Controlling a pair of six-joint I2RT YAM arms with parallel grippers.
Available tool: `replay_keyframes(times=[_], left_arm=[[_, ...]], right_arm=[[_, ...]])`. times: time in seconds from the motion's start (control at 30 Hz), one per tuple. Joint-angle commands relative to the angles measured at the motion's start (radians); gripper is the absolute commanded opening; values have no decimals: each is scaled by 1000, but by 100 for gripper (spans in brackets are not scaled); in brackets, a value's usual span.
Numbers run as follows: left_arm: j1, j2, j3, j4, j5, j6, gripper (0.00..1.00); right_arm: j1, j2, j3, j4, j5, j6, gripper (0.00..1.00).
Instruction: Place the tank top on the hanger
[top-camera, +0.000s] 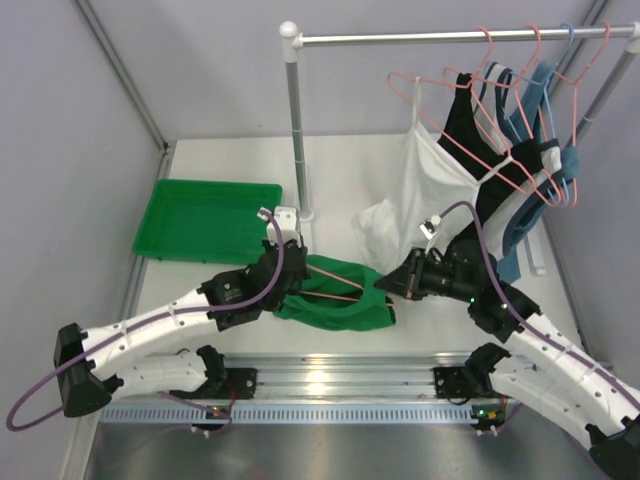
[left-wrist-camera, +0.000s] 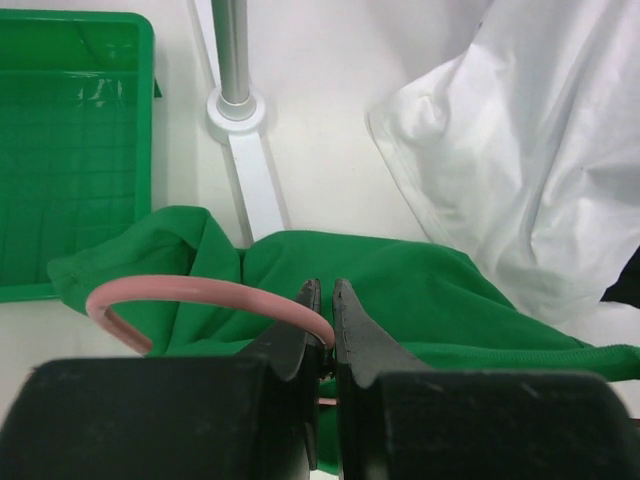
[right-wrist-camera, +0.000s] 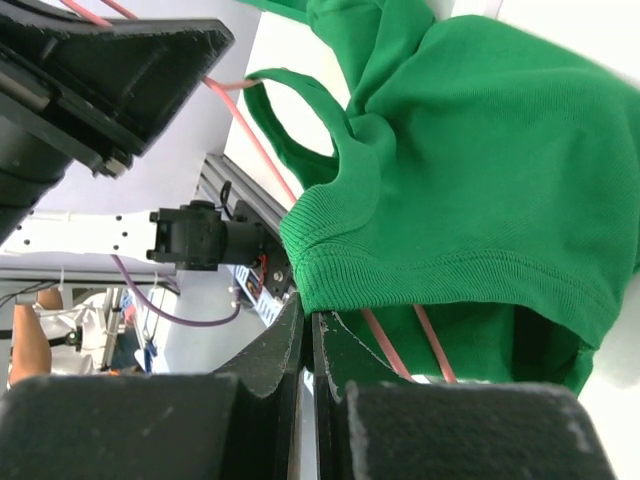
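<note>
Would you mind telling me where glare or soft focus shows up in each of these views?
Top external: evenly lit, with a bright reflection on the aluminium rail. Left wrist: glare on the green tray, and the left gripper is soft up close. Right wrist: the tank top shows crisp ribbing, and the right gripper is slightly blurred.

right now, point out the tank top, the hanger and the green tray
tank top (top-camera: 345, 312), top external view, middle of the body fabric
hanger (left-wrist-camera: 200, 288), left wrist view, top of its curved hook
green tray (top-camera: 205, 222), top external view, its bare floor
</note>
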Motion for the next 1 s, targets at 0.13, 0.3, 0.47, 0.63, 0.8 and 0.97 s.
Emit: replay_keyframes(times=[0.13,0.3,0.47,0.63,0.8,0.97], left_arm=[[-37,44,98,66,-32,11,0],[-40,47,109,64,-14,11,0],[-53,63,119,63,-17,10,0],[-69,66,161,23,-26,22,0],[-73,80,267,-107,-29,29,0],[-74,84,334,-176,-3,39,0]], right_arm=[[-9,24,102,-13,27,-65,1],[-8,48,136,-50,44,-96,4],[-6,79,152,-24,36,-87,4],[-6,87,182,-74,79,-125,12],[-5,87,271,-218,177,-269,52],[-5,64,340,-252,165,-420,68]])
